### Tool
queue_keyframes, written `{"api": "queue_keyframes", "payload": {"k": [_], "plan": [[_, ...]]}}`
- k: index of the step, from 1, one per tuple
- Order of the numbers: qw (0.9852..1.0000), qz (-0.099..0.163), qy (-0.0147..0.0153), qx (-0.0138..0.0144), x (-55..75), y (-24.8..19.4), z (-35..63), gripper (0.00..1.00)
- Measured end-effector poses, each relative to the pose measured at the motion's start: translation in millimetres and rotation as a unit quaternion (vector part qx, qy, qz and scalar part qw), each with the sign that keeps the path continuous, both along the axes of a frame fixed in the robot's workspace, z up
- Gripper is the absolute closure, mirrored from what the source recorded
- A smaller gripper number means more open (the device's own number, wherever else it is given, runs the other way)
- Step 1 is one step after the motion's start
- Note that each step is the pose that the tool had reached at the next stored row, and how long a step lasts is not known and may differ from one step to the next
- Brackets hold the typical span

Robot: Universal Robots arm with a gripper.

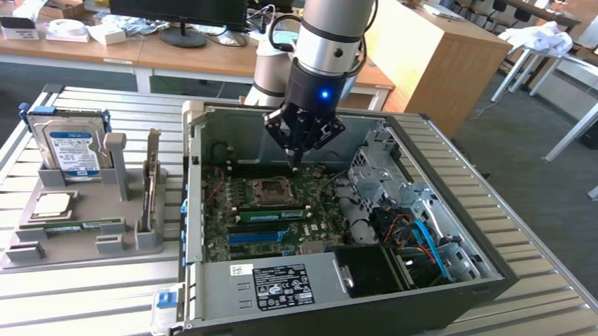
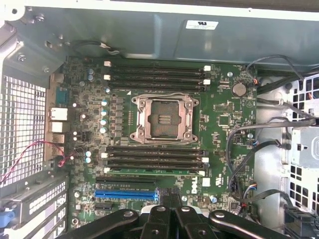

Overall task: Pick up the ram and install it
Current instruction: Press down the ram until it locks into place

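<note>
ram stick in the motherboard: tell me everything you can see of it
The ram is a long, thin green board with a row of dark chips. It stands on edge in a black slot on the motherboard. That slot is the last of the bank beside the empty CPU socket, on the side nearest the blue slot. It looks level; whether the end latches are locked cannot be told. The shut hand hangs above the board, not touching the ram.

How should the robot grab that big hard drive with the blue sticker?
Probably by the top edge of the hard drive, coming straight down from above. It stands upright in the grey holder, whose posts hide its lower part, so only the top is free. Pinch across its thin front and back faces.
</note>
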State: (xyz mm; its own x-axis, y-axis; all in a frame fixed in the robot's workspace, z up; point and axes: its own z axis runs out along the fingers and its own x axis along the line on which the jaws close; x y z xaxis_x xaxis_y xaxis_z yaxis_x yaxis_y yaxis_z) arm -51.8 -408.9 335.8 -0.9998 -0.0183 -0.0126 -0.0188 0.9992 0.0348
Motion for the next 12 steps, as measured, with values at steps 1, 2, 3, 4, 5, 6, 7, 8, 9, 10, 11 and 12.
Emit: {"api": "queue_keyframes", "payload": {"k": [1,2,3,4,5,6,7,8,9,10,11,12], "plan": [[1.0000,0.000,0.0001,0.0000,0.0,0.0,0.6,0.90],[1.0000,0.000,0.0001,0.0000,0.0,0.0,1.2,0.90],[1.0000,0.000,0.0001,0.0001,0.0,0.0,1.7,0.90],[1.0000,0.000,0.0001,0.0001,0.0,0.0,2.2,0.90],[1.0000,0.000,0.0001,0.0001,0.0,0.0,2.7,0.90],[1.0000,0.000,0.0001,0.0001,0.0,0.0,2.9,0.90],[1.0000,0.000,0.0001,0.0002,0.0,0.0,2.9,0.90],[1.0000,0.000,0.0001,0.0002,0.0,0.0,2.9,0.90],[1.0000,0.000,0.0001,0.0001,0.0,0.0,3.0,0.90],[1.0000,0.000,0.0001,0.0001,0.0,0.0,3.0,0.90],[1.0000,0.000,0.0001,0.0001,0.0,0.0,3.0,0.90],[1.0000,0.000,0.0001,0.0001,0.0,0.0,3.0,0.90]]}}
